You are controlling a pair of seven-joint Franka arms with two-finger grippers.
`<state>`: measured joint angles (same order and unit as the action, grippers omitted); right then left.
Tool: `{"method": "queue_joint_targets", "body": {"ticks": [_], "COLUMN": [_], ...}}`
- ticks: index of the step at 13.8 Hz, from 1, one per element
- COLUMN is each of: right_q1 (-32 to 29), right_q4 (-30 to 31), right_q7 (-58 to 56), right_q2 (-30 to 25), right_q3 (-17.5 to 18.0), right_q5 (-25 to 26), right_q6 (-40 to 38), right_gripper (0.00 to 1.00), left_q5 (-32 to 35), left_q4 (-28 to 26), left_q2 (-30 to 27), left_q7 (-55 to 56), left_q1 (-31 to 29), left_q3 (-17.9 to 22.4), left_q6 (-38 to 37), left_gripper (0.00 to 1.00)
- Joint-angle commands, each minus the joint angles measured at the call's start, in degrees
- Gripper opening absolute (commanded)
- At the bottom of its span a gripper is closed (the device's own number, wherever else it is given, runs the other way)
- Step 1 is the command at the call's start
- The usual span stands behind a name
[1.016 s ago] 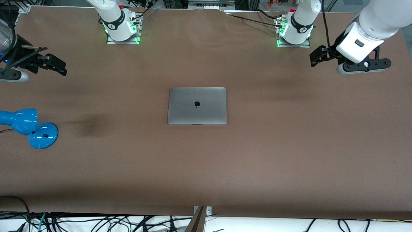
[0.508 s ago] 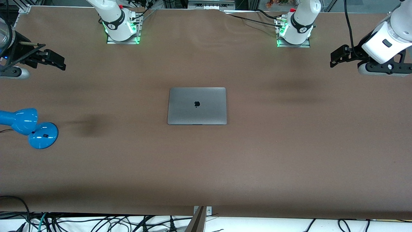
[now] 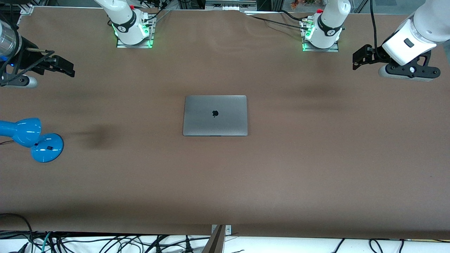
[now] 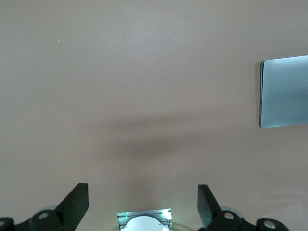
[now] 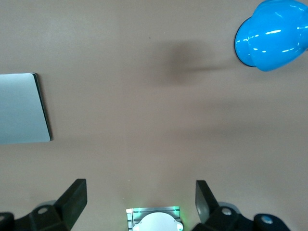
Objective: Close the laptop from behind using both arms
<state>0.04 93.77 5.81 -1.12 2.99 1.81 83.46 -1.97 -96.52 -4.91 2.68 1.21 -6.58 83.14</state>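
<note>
Two grippers: both up in the air near the table's ends, well apart from the laptop.
Left gripper (image 3: 362, 59): over bare table at the left arm's end; its fingers (image 4: 77, 204) stand wide apart with nothing between them.
Right gripper (image 3: 63, 66): over bare table at the right arm's end, above the lamp's end of the table; its fingers (image 5: 74, 197) are also spread wide and hold nothing.
Left arm (image 3: 411, 35): its white forearm enters at the table's corner and is cut off by the picture's edge.
Right arm (image 3: 7, 42): mostly outside the picture; only the wrist and black cabling show.
Laptop (image 3: 215, 115): shut flat in the middle of the table, lid up, dark apple logo showing.
Laptop's long axis: runs from one arm's end of the table toward the other.
Laptop's facing: which long edge is the hinge is hard to make out.
Laptop in the wrist views: only an edge strip shows in each (image 4: 285, 91) (image 5: 21, 108); the rest is cut off.
Keyboard and screen: hidden under the closed lid.
Table (image 3: 316, 168): brown, with soft shadows on it.
Lamp (image 3: 31, 137): blue, near the right arm's end, nearer to the front camera than the right gripper; its head is partly cut off.
</note>
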Motion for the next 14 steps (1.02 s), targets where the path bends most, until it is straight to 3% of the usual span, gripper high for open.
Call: {"method": "queue_joint_targets", "body": {"ticks": [1,3,14], "right_q1": [-0.6,-0.6,-0.6], "right_q4": [1.5,1.5,0.5], "right_q7": [-0.9,-0.8,-0.5], "right_q2": [-1.4,-1.4,-2.4], "right_q3": [0.3,0.3,0.5], "right_q5": [-0.9,-0.9,-3.7], "right_q6": [0.8,0.8,0.3], "right_gripper": [1.00,1.00,1.00], "left_q5": [2.1,3.4,3.3], "left_q4": [1.9,4.0,3.6], "left_q2": [0.6,1.6,2.2], "left_q7": [-1.9,-1.5,-0.7], "left_q1": [-0.2,-0.3,-0.6], "left_q3": [0.1,0.1,0.3], "left_q6": [-1.4,-1.8,-1.7], "left_gripper": [1.00,1.00,1.00]}}
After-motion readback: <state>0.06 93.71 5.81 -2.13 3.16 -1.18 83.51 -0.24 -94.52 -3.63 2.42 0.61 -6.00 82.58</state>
